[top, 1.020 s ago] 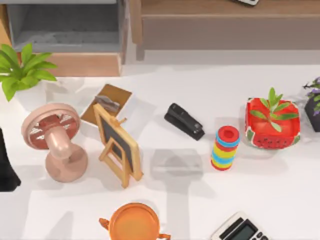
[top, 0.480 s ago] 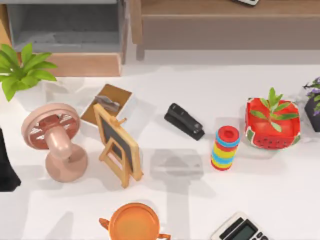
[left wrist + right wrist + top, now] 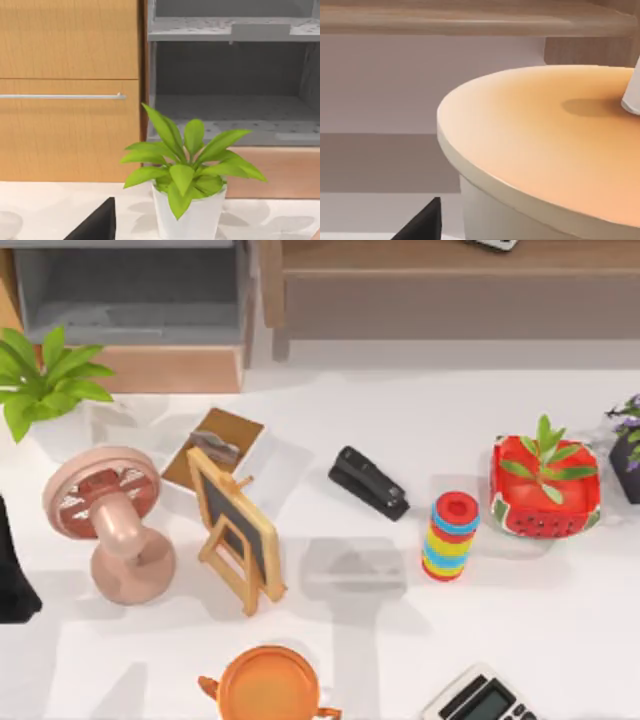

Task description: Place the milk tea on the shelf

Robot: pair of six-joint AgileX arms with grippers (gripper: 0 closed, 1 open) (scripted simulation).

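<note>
Right wrist view: milk tea (image 3: 540,150) cup looms close beneath my right camera, orange lid, straw base at its edge, wooden shelf (image 3: 470,20) beyond. Gripper grasp: cannot tell. Left arm faces the potted plant (image 3: 187,175), likely parked.
</note>
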